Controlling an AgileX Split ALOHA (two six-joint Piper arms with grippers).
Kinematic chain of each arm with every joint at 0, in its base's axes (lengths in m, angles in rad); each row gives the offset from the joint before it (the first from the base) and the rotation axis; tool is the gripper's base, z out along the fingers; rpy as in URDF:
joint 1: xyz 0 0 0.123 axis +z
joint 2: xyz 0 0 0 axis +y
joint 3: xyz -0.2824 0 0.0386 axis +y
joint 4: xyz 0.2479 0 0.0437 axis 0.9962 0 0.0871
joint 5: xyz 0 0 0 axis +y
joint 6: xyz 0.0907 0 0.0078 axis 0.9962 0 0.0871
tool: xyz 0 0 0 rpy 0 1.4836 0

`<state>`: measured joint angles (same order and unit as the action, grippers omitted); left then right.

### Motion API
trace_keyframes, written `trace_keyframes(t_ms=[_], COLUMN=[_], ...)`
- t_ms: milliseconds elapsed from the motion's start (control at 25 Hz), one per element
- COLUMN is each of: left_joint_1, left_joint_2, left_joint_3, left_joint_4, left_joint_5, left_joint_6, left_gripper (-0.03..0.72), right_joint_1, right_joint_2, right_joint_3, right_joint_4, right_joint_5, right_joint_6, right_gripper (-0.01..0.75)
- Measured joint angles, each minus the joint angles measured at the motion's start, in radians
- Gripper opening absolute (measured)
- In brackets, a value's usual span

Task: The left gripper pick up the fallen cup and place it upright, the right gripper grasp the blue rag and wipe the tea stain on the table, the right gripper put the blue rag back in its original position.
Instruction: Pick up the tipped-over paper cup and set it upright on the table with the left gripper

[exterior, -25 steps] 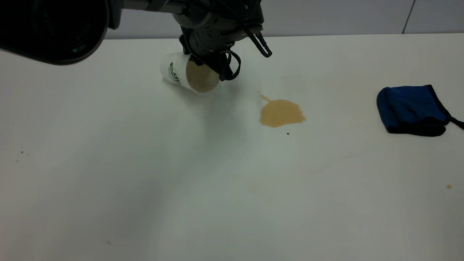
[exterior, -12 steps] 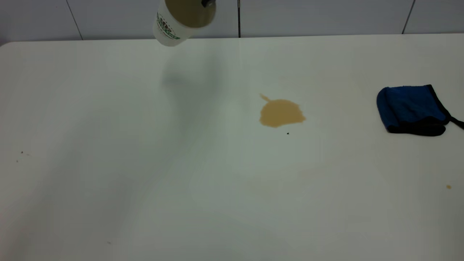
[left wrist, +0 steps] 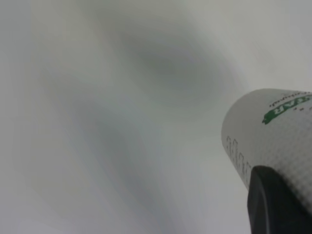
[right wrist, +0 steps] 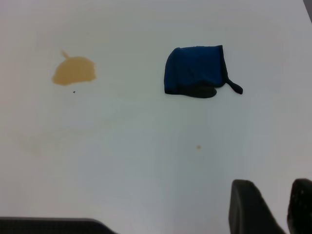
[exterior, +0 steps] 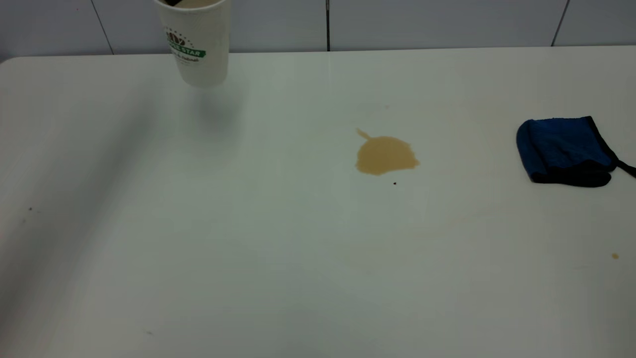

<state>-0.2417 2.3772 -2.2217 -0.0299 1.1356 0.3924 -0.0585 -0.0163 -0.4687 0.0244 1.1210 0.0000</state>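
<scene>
The cup (exterior: 196, 44) is upright at the far left of the table (exterior: 298, 258), its rim cut off by the top of the exterior view. Its base is held well above the table. In the left wrist view my left gripper (left wrist: 280, 195) is shut on the cup (left wrist: 273, 131), with one black finger (left wrist: 273, 209) against its dimpled wall. The tea stain (exterior: 385, 155) lies mid-table. The blue rag (exterior: 564, 149) lies at the right edge. My right gripper (right wrist: 287, 207) is open and empty, well short of the rag (right wrist: 195, 70) and the stain (right wrist: 74, 70).
A tiny orange-brown speck (exterior: 615, 256) lies in front of the rag, and it also shows in the right wrist view (right wrist: 198, 146). A small dark speck (exterior: 395, 183) sits just in front of the stain. A grey tiled wall runs behind the table's far edge.
The left gripper lifted the cup off the table, turned it from lying tilted to upright, and carried it left. The left arm has left the exterior view. Rag and stain are unchanged.
</scene>
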Motion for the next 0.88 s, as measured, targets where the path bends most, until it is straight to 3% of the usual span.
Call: trace_keyframes(t_ms=[200,600,880], left_joint_1=[0.052,0.054,0.054], left_joint_2=[0.072,0.182,0.220], left_joint_3=[0.000,0.000,0.000], left_joint_4=[-0.069,-0.167,-0.204], left_joint_5=[-0.001,-0.098,-0.125], left_joint_6=[0.009,0.037,0.043], left_gripper=[0.008,0.015,0.082], right_joint_1=[0.000,0.000,0.000], right_joint_2=[0.000,0.000,0.000], right_joint_3=[0.000,0.000,0.000], right_joint_4=[0.000,0.000,0.000], right_joint_5=[0.000,0.000,0.000], right_joint_6=[0.000,0.000,0.000], right_gripper=[0.239,0.238,0.238])
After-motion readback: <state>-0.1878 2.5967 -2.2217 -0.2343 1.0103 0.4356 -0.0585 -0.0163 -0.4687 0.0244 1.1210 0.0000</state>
